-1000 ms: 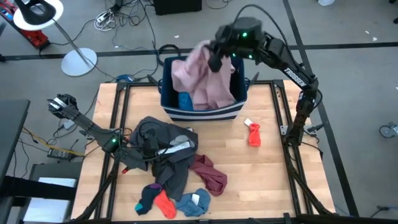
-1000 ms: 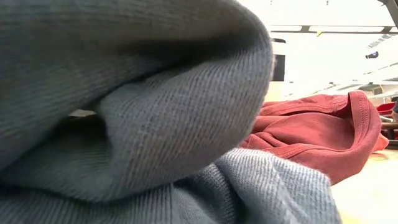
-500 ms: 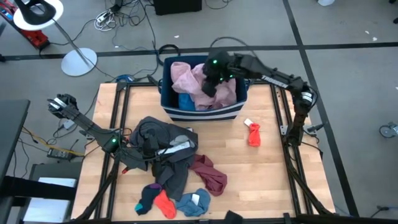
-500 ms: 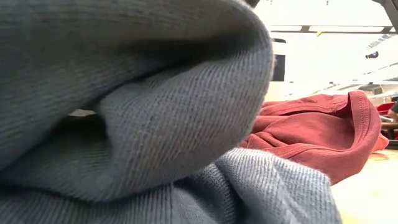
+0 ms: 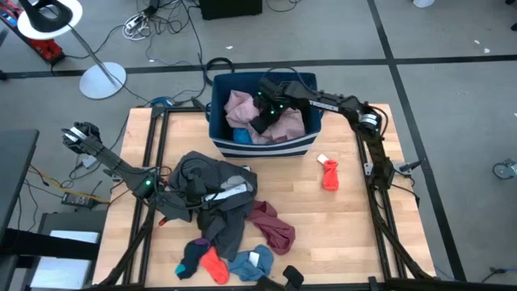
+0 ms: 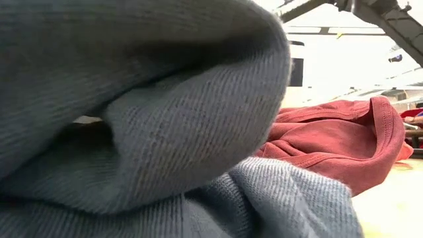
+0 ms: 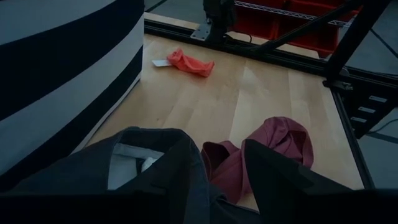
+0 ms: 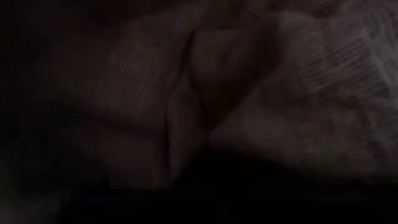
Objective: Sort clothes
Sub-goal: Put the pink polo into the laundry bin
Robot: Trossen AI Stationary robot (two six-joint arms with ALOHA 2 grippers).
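The wooden table [image 5: 339, 218] stood on a grey floor strewn with cables, a blue striped bin [image 5: 262, 145] at its far edge. The pale pink garment [image 5: 242, 109] lay in that bin with the right gripper [image 5: 266, 121] pressed down on it, fingers shut, probably tucking it in; whether it gripped the fabric could not be told. The left gripper [image 5: 194, 190], fingers spread, hung above the dark grey pile [image 5: 214, 198], likely poised for that garment, with a maroon garment [image 5: 271, 226] beside and an orange-red sock [image 5: 329, 174], well apart, bearing a white tag whose writing was unreadable.

Grey floor [image 5: 452, 48] with dark seam lines, loose cables [image 5: 153, 20], a white round-based lamp stand [image 5: 102, 79].
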